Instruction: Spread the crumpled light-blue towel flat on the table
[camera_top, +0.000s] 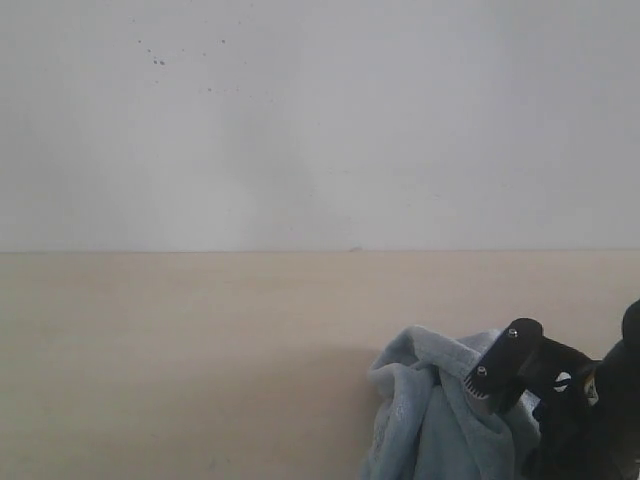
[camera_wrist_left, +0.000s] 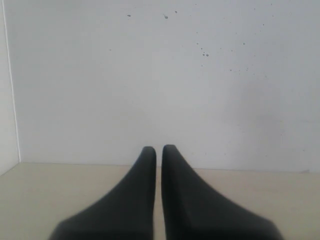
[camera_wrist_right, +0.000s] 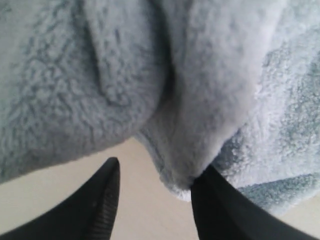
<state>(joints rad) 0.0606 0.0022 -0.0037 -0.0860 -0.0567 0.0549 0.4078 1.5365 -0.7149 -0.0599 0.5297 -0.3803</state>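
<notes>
Black right gripper reaches low, jaws spread wide against the crumpled fluffy light-blue terry towel; the level left gripper is pinched nearly closed.

Left claw, tips together, over table

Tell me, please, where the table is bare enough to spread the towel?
The table lies bare left of the towel and behind it, back to the wall. The near right is crowded: the towel heap and the right gripper sit there.
</notes>
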